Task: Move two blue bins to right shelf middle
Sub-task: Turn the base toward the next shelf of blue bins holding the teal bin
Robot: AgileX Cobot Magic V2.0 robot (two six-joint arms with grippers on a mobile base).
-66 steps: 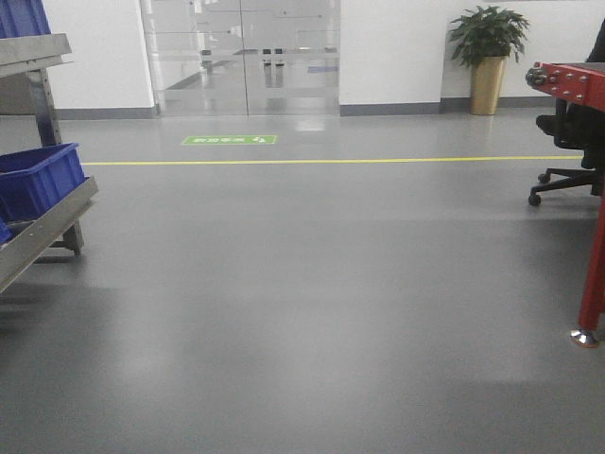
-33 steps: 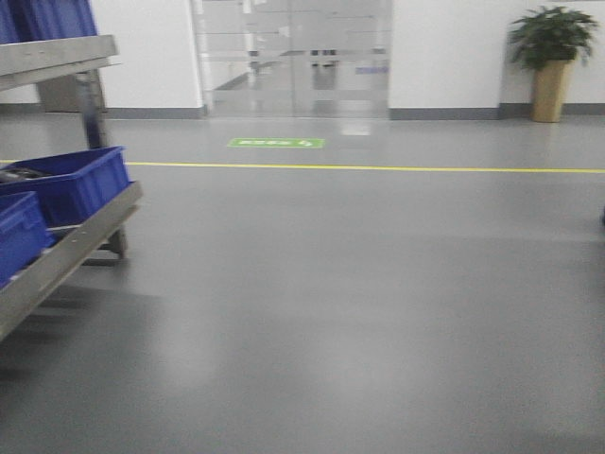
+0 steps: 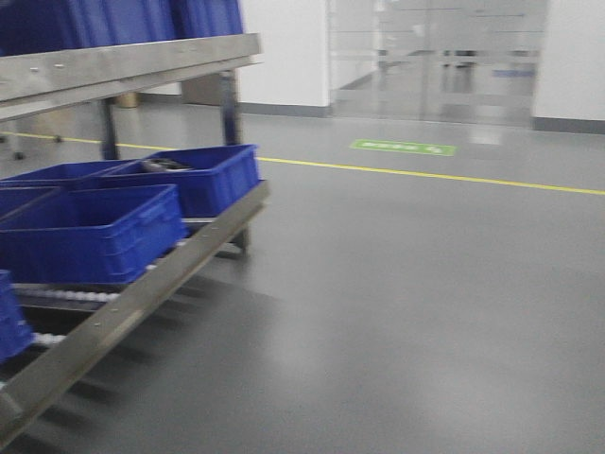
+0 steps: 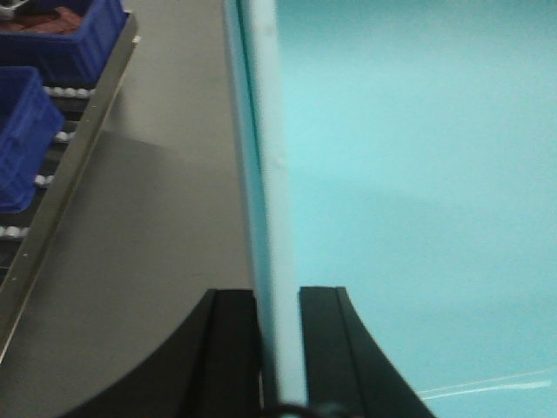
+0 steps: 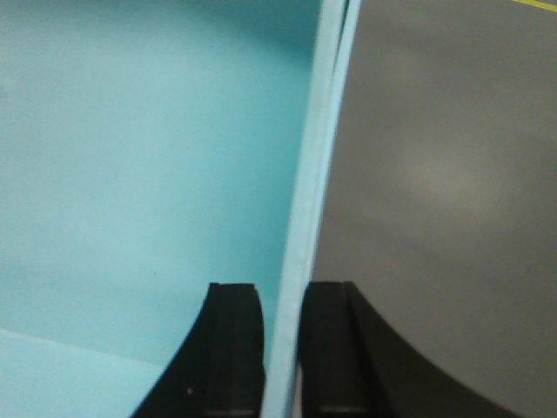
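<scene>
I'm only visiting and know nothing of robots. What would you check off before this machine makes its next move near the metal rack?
1. Left gripper clamped on the pale turquoise plastic bin: ok.
2. Right gripper clamped on its other wall: ok.
3. Grey floor ahead free of obstacles: ok.
4. Free slot on the steel rack among the dark blue plastic bins: cannot tell.
5. This rack is the right shelf: cannot tell.

Dark blue bins [image 3: 90, 232] sit upright on the roller shelf [image 3: 142, 293].
</scene>
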